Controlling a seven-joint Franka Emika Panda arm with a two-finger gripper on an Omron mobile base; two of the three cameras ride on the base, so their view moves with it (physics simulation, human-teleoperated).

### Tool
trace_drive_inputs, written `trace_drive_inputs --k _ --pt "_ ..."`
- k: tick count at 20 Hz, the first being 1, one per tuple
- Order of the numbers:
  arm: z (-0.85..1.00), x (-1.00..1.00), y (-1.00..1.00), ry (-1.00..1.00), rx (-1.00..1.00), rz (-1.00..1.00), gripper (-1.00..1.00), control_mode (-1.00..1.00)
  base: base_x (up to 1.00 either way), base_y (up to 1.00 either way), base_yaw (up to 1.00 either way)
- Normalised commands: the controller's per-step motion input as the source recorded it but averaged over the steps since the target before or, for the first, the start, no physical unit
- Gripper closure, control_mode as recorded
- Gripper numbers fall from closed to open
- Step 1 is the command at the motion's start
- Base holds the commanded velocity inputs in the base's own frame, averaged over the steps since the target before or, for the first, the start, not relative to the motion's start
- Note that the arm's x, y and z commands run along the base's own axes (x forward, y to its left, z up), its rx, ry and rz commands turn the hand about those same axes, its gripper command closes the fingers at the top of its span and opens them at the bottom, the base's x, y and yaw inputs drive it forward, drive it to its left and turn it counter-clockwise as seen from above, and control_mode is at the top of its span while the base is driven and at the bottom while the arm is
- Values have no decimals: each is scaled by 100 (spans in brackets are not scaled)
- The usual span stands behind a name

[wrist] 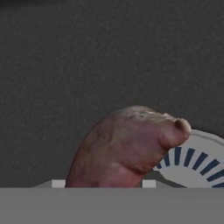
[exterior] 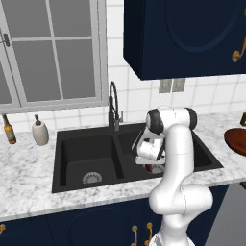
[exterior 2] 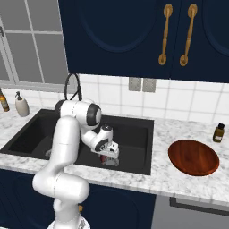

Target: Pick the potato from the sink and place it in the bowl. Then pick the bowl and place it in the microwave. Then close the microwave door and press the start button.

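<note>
The potato (wrist: 127, 148), a brownish-red lump, fills the lower middle of the hand view and lies on the black sink floor beside a round silver drain (wrist: 192, 162). My gripper (exterior 2: 108, 155) reaches down into the right basin of the sink (exterior 2: 134, 134), its jaws down at the potato (exterior 2: 103, 157). The fingertips are hidden, so I cannot tell whether they press on it. From the left base view the hand (exterior: 150, 161) sits low in the sink (exterior: 86, 153), partly behind my arm. The reddish-brown bowl (exterior 2: 193, 157) rests on the counter right of the sink. The microwave is out of view.
A dark gooseneck faucet (exterior: 113, 105) rises behind the basin divider. A soap dispenser (exterior: 40, 132) and a bottle (exterior: 8, 129) stand on the counter at left. A small brown bottle (exterior 2: 218, 132) stands behind the bowl. Navy cabinets hang above.
</note>
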Motion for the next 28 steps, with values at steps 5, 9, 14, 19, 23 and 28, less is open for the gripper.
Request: trace_drive_inputs --k 5,9,14,19,23,28 --pt "37 -28 0 -1 0 0 100 -100 0 0 0" --pt "100 -26 0 -8 -3 0 100 -100 0 0 0" --pt "100 -14 0 -9 -3 -1 100 -100 0 0 0" --pt "100 -14 -9 -16 -5 0 100 -100 0 0 0" --pt "100 -18 -11 -16 -2 0 100 -100 0 0 0" --pt "100 -9 -15 -5 0 -2 100 -100 0 0 0"
